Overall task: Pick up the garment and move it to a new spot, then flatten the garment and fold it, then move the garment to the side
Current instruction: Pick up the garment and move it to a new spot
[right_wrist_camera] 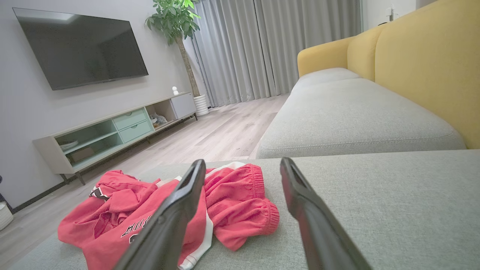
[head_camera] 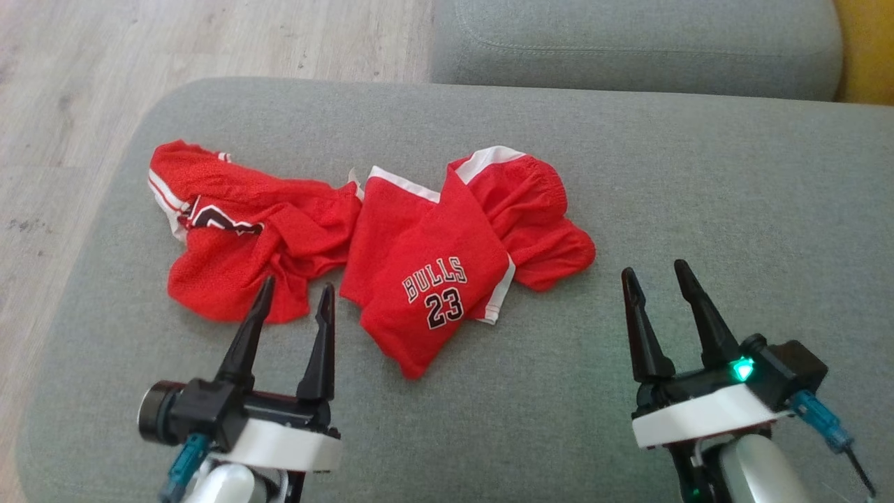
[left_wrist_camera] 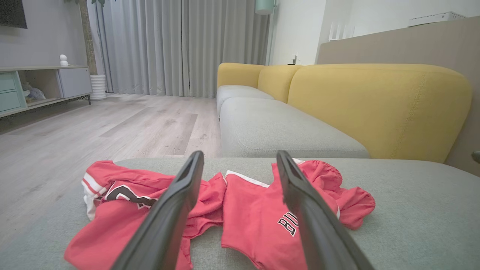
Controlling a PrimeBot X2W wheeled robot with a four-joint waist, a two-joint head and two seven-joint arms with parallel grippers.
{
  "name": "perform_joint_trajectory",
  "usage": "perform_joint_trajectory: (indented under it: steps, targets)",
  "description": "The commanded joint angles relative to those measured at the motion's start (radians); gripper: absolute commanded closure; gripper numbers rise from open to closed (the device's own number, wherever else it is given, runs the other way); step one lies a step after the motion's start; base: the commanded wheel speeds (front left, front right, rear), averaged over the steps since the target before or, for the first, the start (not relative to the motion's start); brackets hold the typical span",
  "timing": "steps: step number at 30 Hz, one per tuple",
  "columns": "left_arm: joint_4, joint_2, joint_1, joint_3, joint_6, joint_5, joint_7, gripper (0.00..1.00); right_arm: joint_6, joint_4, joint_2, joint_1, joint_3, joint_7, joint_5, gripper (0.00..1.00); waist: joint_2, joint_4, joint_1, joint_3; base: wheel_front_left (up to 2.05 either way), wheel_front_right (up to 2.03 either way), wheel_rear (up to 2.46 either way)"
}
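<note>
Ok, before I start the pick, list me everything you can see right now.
red garment: one crumpled heap (one piece or two, cannot tell), red with white trim, "BULLS 23", on the near cushion
grey cushion: one, grey, under the garment
sofa seat: one, grey, beyond the cushion
sofa backs: three sections, yellow, along the seat
wood floor: pale, left of the cushion
curtains: grey, far wall
television: one, black, on the wall
cabinet: one, pale green and grey, under the television
potted plant: one, green, by the curtains
left gripper: open, at the garment's near left edge
right gripper: open, over bare cushion right of the garment
</note>
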Motion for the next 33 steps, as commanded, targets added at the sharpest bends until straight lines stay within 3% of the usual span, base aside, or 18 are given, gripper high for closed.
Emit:
perform_joint_trajectory:
  steps: [1, 8, 14, 25, 30, 31, 32, 33]
  targets:
    - [-0.032, 0.002, -0.024, 0.065, -0.013, 0.02, -0.01, 0.0, -0.001, -0.028, -0.003, -0.028, 0.021, -0.011, -0.008, 0.0, 0.0, 0.0, 0.0, 0.003, 0.0, 0.0, 0.0]
    - [-0.005, -0.064, -0.004, 0.134, -0.095, 0.086, -0.01, 0.0, -0.001, -0.013, -0.003, -0.063, 0.031, -0.011, -0.063, 0.0, 0.0, 0.028, 0.0, 0.025, 0.0, 0.0, 0.0]
    - [0.028, -0.122, -0.019, 0.162, -0.154, 0.125, -0.01, 0.0, -0.001, 0.096, -0.003, -0.186, 0.06, 0.029, -0.147, 0.0, 0.0, 0.092, 0.0, 0.069, 0.0, 0.0, 0.0]
    - [0.083, -0.222, -0.047, 0.207, -0.244, 0.18, -0.01, 0.0, -0.001, 0.427, -0.003, -0.431, 0.119, 0.196, -0.054, 0.0, 0.0, 0.21, 0.0, 0.138, 0.0, 0.0, 0.0]
    - [0.095, -0.251, -0.052, 0.236, -0.276, 0.206, -0.01, 0.0, -0.001, 0.575, -0.003, -0.51, 0.202, 0.239, 0.021, 0.0, 0.0, 0.24, 0.0, 0.158, 0.0, 0.0, 0.0]
    - [0.096, -0.255, -0.051, 0.241, -0.28, 0.209, -0.01, 0.0, -0.001, 0.596, -0.003, -0.52, 0.222, 0.245, 0.028, 0.2, 0.0, 0.242, 0.0, 0.16, 0.0, 0.0, 0.0]
    - [0.097, -0.258, -0.05, 0.246, -0.283, 0.213, -0.01, 0.0, -0.001, 0.612, -0.003, -0.529, 0.245, 0.247, 0.035, 1.0, 0.0, 0.241, 0.0, 0.161, 0.0, 0.0, 0.0]
    - [0.097, -0.258, -0.05, 0.246, -0.283, 0.213, -0.01, 0.0, -0.001, 0.612, -0.003, -0.529, 0.245, 0.247, 0.035, 1.0, 0.0, 0.241, 0.0, 0.161, 0.0, 0.0, 0.0]
